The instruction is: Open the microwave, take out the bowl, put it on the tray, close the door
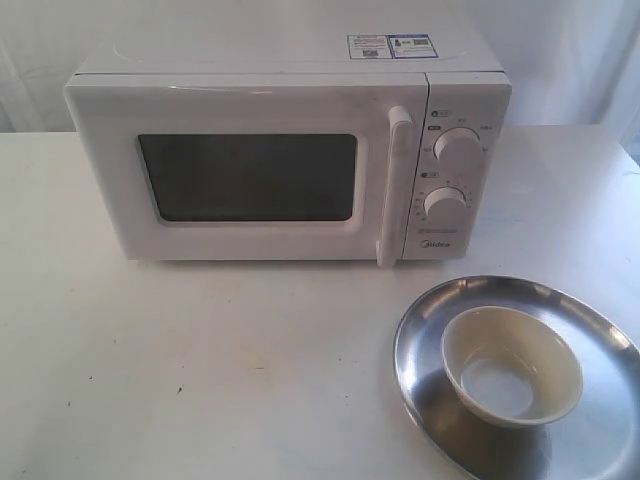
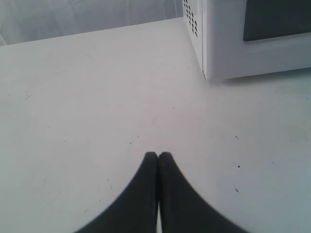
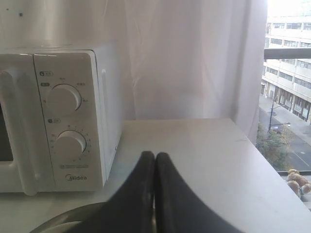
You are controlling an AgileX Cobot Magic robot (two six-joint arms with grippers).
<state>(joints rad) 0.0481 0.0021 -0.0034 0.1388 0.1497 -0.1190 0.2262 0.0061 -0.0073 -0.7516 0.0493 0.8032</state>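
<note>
**While the door (image 1: 240, 110) stands shut, the bowl (image 1: 512, 365) sits in the tray (image 1: 425, 340) before the microwave (image 1: 280, 170)**

Where the microwave's control panel faces forward, the small cream-white bowl stands upright in front of it, well apart from the casing. Its glossy inside is open to view and it holds nothing. It rests on the wide steel tray, inside the raised rim and somewhat toward the side of the tray farther from the microwave. The tray lies flat on the white table (image 1: 200, 370), in front of the microwave's knob end, with a strip of bare table between its rim and the microwave's foot.

The door lies flush with the front of the microwave, its dark window unlit and its vertical bar handle (image 1: 397, 185) just beside the panel. On that panel the two round knobs (image 1: 458, 147) sit one above the other, with the small dark grey brand mark (image 1: 433, 243) below them. Stickers (image 1: 390, 46) lie on the microwave's top, above the knob end.

The left gripper (image 2: 158, 155) is clenched, its two dark fingers pressed together with nothing between them. It hangs over bare table in front of the microwave's far corner, the one away from the knobs, where vent holes dot the side wall. It touches nothing.

The right gripper (image 3: 154, 155) is likewise clenched on nothing, fingers tip to tip. It faces the microwave's knob end from the front, apart from it, with the tray's rim showing beneath the fingers. Beyond the microwave on that side hangs a pale curtain (image 3: 194, 58), and past it a window (image 3: 286, 97) looks onto buildings.
</note>
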